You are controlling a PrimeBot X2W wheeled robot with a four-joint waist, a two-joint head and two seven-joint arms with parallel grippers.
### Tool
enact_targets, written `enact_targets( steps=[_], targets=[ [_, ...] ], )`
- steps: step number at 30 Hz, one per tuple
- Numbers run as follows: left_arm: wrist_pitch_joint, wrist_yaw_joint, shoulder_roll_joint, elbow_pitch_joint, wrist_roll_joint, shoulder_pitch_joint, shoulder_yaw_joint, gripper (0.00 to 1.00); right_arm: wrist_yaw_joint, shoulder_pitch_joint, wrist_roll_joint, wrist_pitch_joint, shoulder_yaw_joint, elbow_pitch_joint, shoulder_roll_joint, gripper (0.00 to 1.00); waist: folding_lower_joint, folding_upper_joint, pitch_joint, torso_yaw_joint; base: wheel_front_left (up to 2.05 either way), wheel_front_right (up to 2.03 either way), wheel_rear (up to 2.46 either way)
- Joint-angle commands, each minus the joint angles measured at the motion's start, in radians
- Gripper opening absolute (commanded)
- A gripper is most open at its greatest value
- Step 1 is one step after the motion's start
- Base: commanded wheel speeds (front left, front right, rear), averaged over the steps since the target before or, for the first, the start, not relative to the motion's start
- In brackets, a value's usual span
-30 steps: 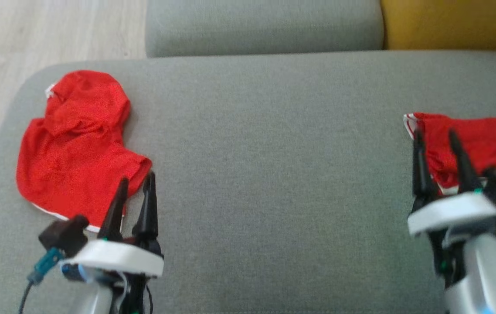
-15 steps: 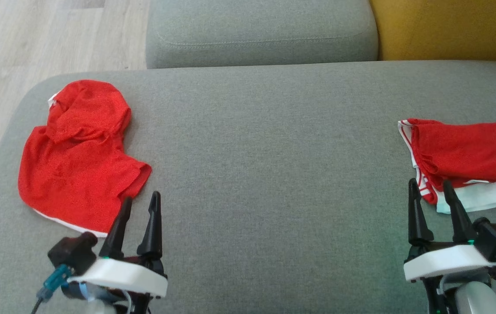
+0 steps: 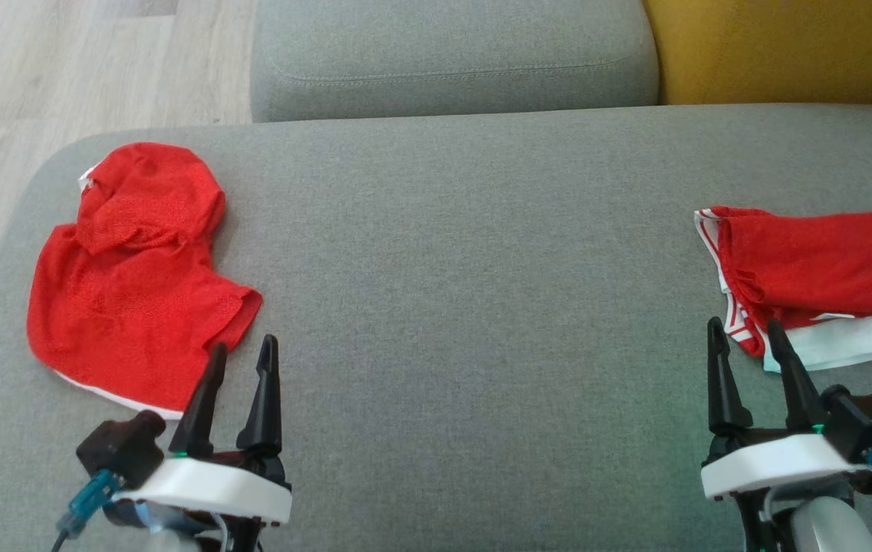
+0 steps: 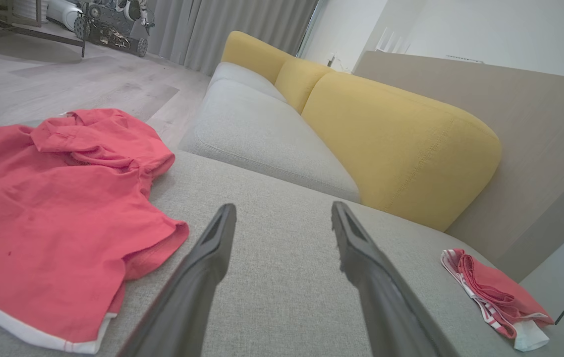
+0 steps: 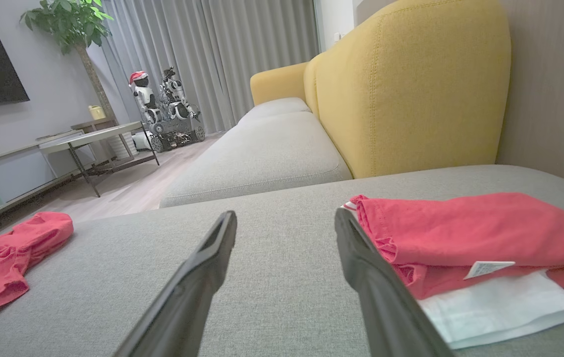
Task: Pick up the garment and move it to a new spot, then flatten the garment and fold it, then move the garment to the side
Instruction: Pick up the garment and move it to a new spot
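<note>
A crumpled red garment point(image 3: 129, 284) with a white hem lies at the left of the grey seat cushion point(image 3: 467, 268); it also shows in the left wrist view point(image 4: 54, 208) and the right wrist view point(image 5: 4, 258). My left gripper point(image 3: 244, 343) stands open and empty just off its near right corner, its fingers point(image 4: 283, 207) over bare cushion. A second red garment point(image 3: 819, 268), folded with white trim, lies at the right point(image 5: 475, 233) point(image 4: 495, 292). My right gripper point(image 3: 742, 322) is open and empty just in front of its near left corner point(image 5: 285, 213).
Behind the seat lie another grey cushion point(image 3: 451, 54) and a yellow backrest point(image 3: 788, 46). Wooden floor point(image 3: 60, 69) borders the seat's rounded left edge. Further into the room stand a low table point(image 5: 93, 144) and other robots point(image 5: 163, 114).
Both grippers have drawn back toward me; the right one has come off the folded red garment, which now shows whole. The head camera has tilted slightly. Neither garment has moved.
</note>
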Motion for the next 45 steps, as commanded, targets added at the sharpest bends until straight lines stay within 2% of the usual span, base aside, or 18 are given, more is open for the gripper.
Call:
enact_targets(
  steps=[1,15,21,27,34,45],
  targets=[
    [-0.012,0.006,0.004,-0.039,0.006,-0.033,0.043,1.00,-0.001,-0.026,0.003,-0.014,0.027,-0.027,-0.004,1.00,0.0000,-0.0001,0.000,0.000,0.00,0.00,0.00],
    [-0.012,0.005,0.004,-0.039,0.002,-0.037,0.041,1.00,-0.001,-0.027,0.004,-0.016,0.029,-0.025,-0.004,1.00,0.0000,-0.0001,0.005,0.007,0.00,0.00,0.00],
    [-0.012,0.005,0.004,-0.039,0.000,-0.046,0.046,1.00,-0.001,-0.028,0.003,-0.016,0.037,-0.032,-0.004,1.00,0.0000,-0.0001,0.008,0.038,0.00,0.00,0.00],
    [-0.012,0.015,0.004,-0.044,-0.004,-0.054,0.064,1.00,-0.001,-0.027,0.014,-0.008,0.078,-0.040,-0.004,1.00,0.0000,-0.0001,0.013,0.108,0.00,0.00,0.00],
    [-0.012,0.022,0.004,-0.058,0.001,-0.054,0.091,1.00,-0.001,-0.022,0.027,-0.008,0.117,-0.040,-0.004,1.00,0.0000,-0.0001,0.020,0.257,0.00,0.00,0.00],
    [-0.012,0.026,0.004,-0.056,0.009,-0.044,0.129,1.00,-0.001,-0.028,0.039,-0.011,0.173,-0.018,-0.004,1.00,0.0000,-0.0001,0.011,0.417,0.00,0.00,0.00]
  ],
)
